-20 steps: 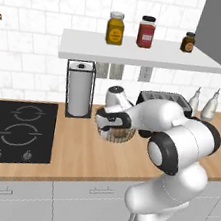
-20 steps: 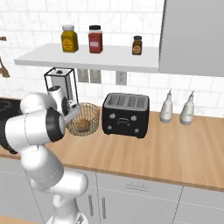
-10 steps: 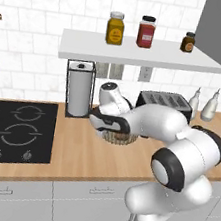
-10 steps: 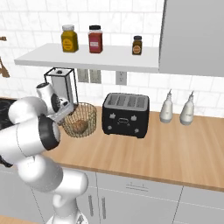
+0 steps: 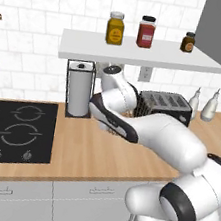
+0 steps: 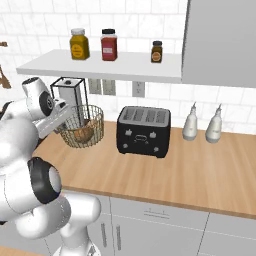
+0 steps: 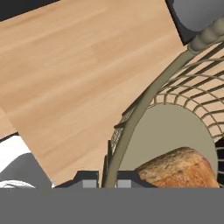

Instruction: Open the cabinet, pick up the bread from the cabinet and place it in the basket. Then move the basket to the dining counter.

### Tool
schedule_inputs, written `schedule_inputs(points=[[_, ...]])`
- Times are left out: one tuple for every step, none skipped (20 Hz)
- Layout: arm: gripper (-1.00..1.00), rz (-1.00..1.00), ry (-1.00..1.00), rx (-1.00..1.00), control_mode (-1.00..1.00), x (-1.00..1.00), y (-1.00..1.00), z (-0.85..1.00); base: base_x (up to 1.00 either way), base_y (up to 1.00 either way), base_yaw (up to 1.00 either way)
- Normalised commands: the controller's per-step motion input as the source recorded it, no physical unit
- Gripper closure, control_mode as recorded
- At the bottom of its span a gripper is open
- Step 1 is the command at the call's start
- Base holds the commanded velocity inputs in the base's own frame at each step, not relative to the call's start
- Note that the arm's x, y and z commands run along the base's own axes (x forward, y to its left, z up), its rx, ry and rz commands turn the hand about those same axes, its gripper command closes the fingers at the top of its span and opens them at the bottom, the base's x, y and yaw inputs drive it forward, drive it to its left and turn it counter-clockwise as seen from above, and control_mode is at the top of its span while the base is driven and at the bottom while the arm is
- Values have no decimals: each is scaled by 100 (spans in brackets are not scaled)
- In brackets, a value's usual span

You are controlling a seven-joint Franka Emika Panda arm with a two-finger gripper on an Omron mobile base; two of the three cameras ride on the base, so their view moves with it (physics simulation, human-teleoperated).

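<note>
The wire basket (image 6: 86, 126) is held above the wooden worktop between the paper towel holder and the toaster, and the golden-brown bread (image 6: 84, 134) lies inside it. My gripper (image 6: 68, 116) is at the basket's left rim. In the hand view the rim wire (image 7: 144, 105) runs down between the gripper's (image 7: 106, 180) two fingertips, which are shut on it, with the bread (image 7: 179, 168) just to the right. In the left base view my arm hides most of the basket (image 5: 142, 106). The grey cabinet (image 6: 220, 40) is shut at the upper right. The dining counter is out of view.
A black toaster (image 6: 144, 131) stands right of the basket and a paper towel holder (image 6: 70, 94) behind it. Two white bottles (image 6: 202, 125) are farther right. A shelf (image 6: 105, 65) with three jars hangs above. The black hob (image 5: 13, 130) lies to the left.
My arm has swung round so its elbow is lower and to the right, and the basket has been lifted up with the gripper on its rim.
</note>
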Motion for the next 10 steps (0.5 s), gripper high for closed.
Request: schedule_inputs(points=[[100,6,0,-1,-100,-79,-7,84,0,0,0],[100,5,0,0,-100,-83,-9,87,0,0,0],[100,5,0,0,-100,-74,-15,85,0,0,0],[100,5,0,0,-100,-76,-17,81,0,0,0],[100,5,0,0,-100,-81,-29,72,0,0,0],[100,1,0,0,-100,-71,-46,56,0,0,0],[100,0,0,0,-100,-69,-60,44,0,0,0],[100,0,0,0,-100,-63,-70,38,0,0,0],[100,0,0,0,-100,-65,-71,34,0,0,0],[100,0,0,0,-100,-65,-72,38,0,0,0]])
